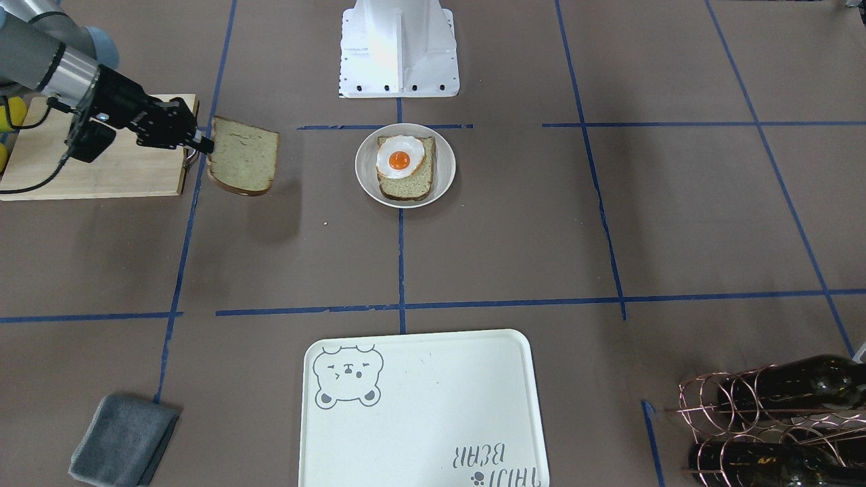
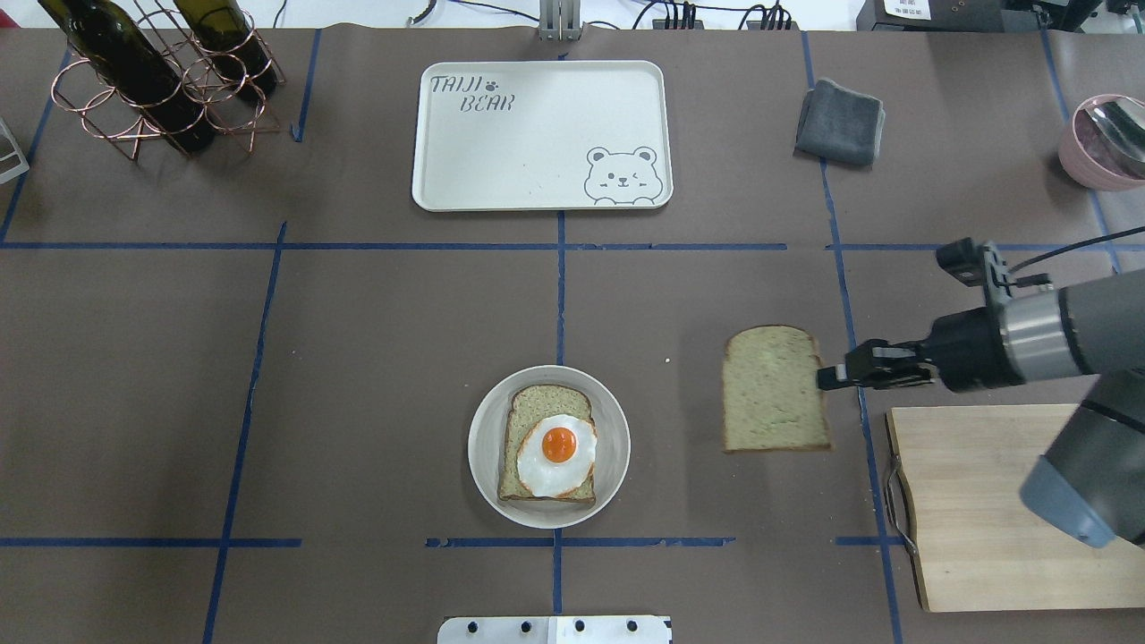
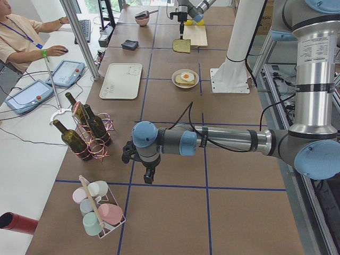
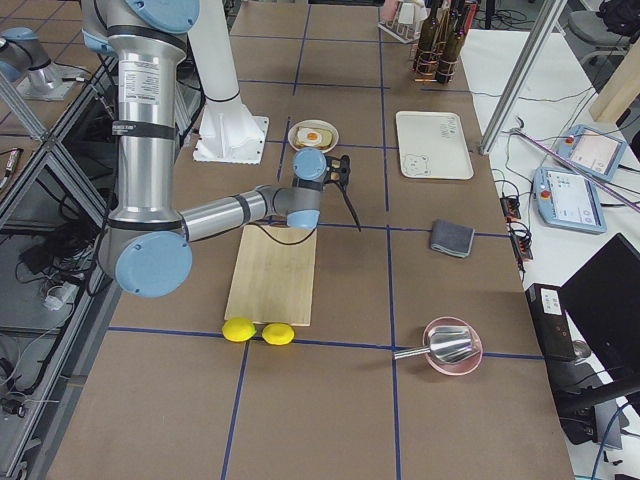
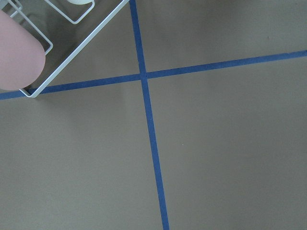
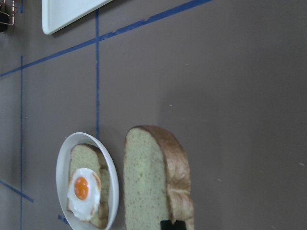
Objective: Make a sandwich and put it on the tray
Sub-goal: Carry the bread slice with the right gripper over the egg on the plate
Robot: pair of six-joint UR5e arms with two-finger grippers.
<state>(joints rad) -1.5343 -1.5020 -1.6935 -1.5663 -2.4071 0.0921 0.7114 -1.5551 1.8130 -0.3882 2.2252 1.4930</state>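
My right gripper (image 2: 823, 376) is shut on the edge of a bread slice (image 2: 774, 389) and holds it flat above the table, between the cutting board and the plate. It also shows in the front view (image 1: 243, 164) and the right wrist view (image 6: 146, 177). A small round white plate (image 2: 612, 429) holds the other bread slice (image 2: 546, 402) with the fried egg (image 2: 556, 454) on top. The cream bear tray (image 2: 537, 152) lies at the far middle with nothing on it. My left gripper (image 3: 150, 178) hangs over bare table far to the left; it is open.
A wooden cutting board (image 2: 984, 510) lies under my right arm, with two lemons (image 4: 258, 331) at its end. A grey cloth (image 2: 841, 122) and a pink bowl (image 2: 1105, 143) are far right. A wine bottle rack (image 2: 152, 80) is far left, with a mug rack (image 3: 98, 212) beyond it.
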